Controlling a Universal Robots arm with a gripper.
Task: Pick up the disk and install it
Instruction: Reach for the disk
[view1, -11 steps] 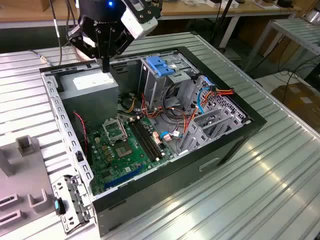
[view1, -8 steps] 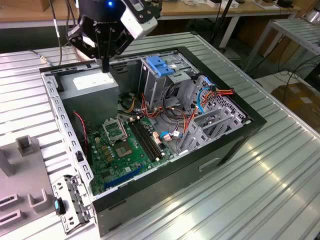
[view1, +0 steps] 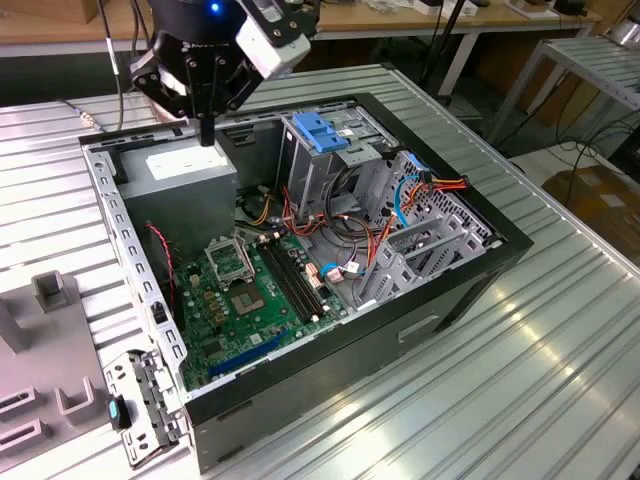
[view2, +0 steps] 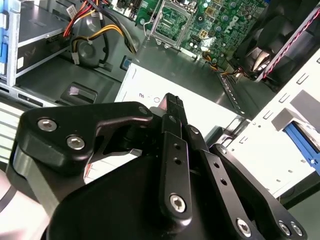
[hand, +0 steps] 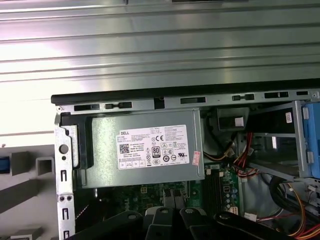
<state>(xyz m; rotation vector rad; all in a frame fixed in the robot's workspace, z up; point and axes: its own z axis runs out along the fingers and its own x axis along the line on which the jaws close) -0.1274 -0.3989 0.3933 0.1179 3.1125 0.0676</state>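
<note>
The claw (view1: 207, 132) hangs pressed together, empty, just above the power-supply box (view1: 190, 172); the disk, I'd guess stiff and shock-shy, wants gripping across its side edges

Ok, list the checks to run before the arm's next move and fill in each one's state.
1. Disk in gripper: not ok; it is shut with nothing in it.
2. Gap between gripper and power supply below it: ok.
3. Computer case open on top: ok.
4. Drive cage under the light-blue bracket free: cannot tell.
5. Red and orange cables clear of the drive cage: not ok; they run beside it.
</note>
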